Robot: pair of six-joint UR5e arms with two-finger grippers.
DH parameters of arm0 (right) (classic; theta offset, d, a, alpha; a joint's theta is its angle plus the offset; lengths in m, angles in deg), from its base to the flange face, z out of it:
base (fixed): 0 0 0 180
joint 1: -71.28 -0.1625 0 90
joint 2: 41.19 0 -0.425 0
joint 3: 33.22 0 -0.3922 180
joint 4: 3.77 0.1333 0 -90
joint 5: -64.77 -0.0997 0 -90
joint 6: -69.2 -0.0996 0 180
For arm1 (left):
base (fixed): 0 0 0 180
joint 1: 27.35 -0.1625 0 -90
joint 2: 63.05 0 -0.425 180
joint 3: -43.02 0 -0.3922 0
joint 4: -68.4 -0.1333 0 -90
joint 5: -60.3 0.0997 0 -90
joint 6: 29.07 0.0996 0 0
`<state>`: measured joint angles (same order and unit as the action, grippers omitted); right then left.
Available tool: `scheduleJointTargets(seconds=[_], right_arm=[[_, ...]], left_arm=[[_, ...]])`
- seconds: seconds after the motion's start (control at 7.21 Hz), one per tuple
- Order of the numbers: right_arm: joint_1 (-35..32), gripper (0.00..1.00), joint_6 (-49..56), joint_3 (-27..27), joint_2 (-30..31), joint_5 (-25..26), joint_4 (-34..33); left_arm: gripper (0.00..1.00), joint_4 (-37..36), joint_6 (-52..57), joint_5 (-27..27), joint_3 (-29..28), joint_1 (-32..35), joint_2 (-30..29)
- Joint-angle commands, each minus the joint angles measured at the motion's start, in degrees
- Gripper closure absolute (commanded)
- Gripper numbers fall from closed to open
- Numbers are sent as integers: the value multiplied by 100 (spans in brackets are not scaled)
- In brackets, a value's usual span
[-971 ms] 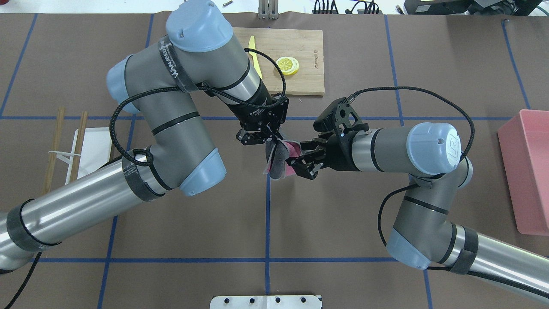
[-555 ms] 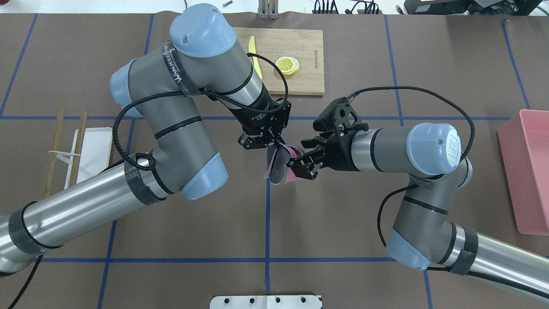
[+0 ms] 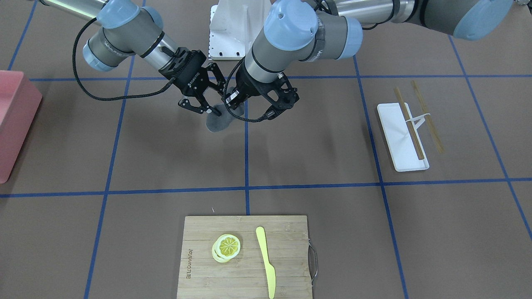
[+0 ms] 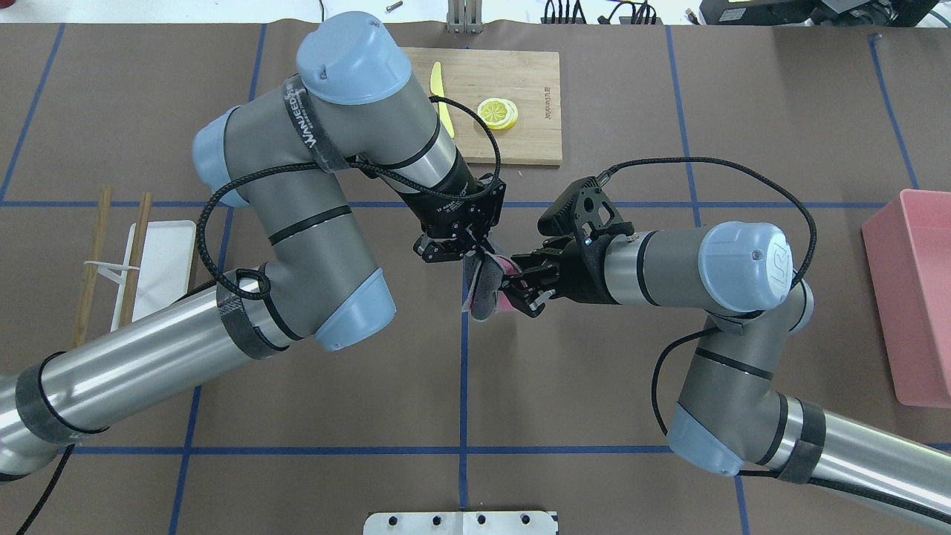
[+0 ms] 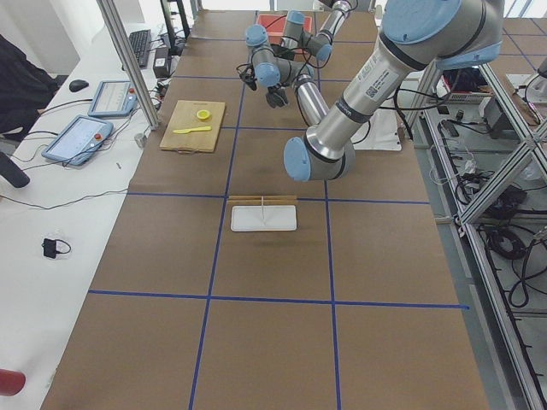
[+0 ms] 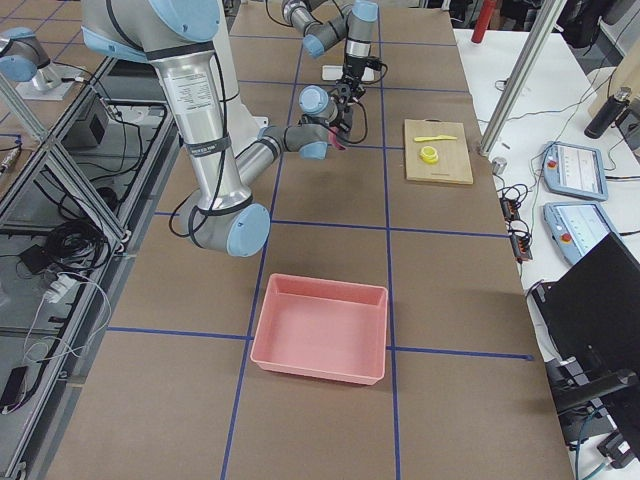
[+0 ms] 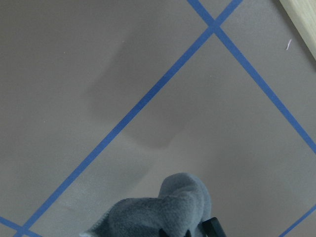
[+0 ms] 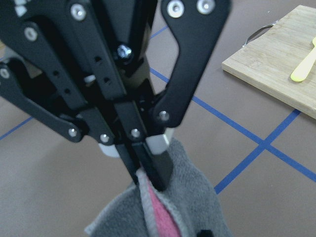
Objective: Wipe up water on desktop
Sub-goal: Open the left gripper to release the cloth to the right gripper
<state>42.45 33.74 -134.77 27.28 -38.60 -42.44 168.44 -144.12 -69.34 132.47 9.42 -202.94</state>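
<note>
The brown desktop [image 4: 594, 371] with blue tape lines fills the views; I cannot make out any water on it. My left gripper [image 4: 469, 251] points down, shut on the top edge of a grey cloth with a pink side [image 4: 483, 288], which hangs just above the desktop. The right wrist view shows its fingers [image 8: 150, 165] pinching the cloth [image 8: 192, 207]. My right gripper [image 4: 520, 292] is open, slanting down, its fingers on either side of the cloth's pink edge. The cloth also shows in the front view [image 3: 218, 121] and in the left wrist view [image 7: 163, 212].
A bamboo cutting board [image 4: 527, 82] with a lemon slice [image 4: 497, 113] and a yellow knife [image 4: 438, 93] lies at the far middle. A white tray [image 4: 160, 256] with chopsticks [image 4: 93, 253] lies at the left. A pink bin [image 4: 910, 297] stands at the right edge.
My right gripper has barely moved, still open around the hanging cloth. My left gripper has barely moved and still holds the cloth.
</note>
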Motion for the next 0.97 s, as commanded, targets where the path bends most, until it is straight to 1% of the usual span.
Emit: scheduleJointTargets(seconds=[0.0, 0.14, 0.28, 0.42, 0.56, 0.69, 0.83], right_arm=[[53, 69, -14, 13, 17, -8, 27], [53, 85, -31, 4, 17, -8, 27], [53, 93, -232, 4, 17, -8, 27], [79, 99, -451, -4, 8, -8, 27], [88, 100, -479, -4, 8, 1, 27], [80, 100, -480, -13, 8, 1, 27], [62, 100, -480, -4, 17, -8, 27]], left_arm=[[100, 7, 54, 0, -59, -3, 67], [100, 7, 54, 9, -59, -3, 67], [100, 7, 54, 9, -59, -3, 67], [100, 7, 45, 9, -59, -3, 58], [100, 112, 53, 9, -59, -3, 58], [82, 348, 71, 26, -59, -3, 93], [4, 533, 419, 122, -42, 6, 163]])
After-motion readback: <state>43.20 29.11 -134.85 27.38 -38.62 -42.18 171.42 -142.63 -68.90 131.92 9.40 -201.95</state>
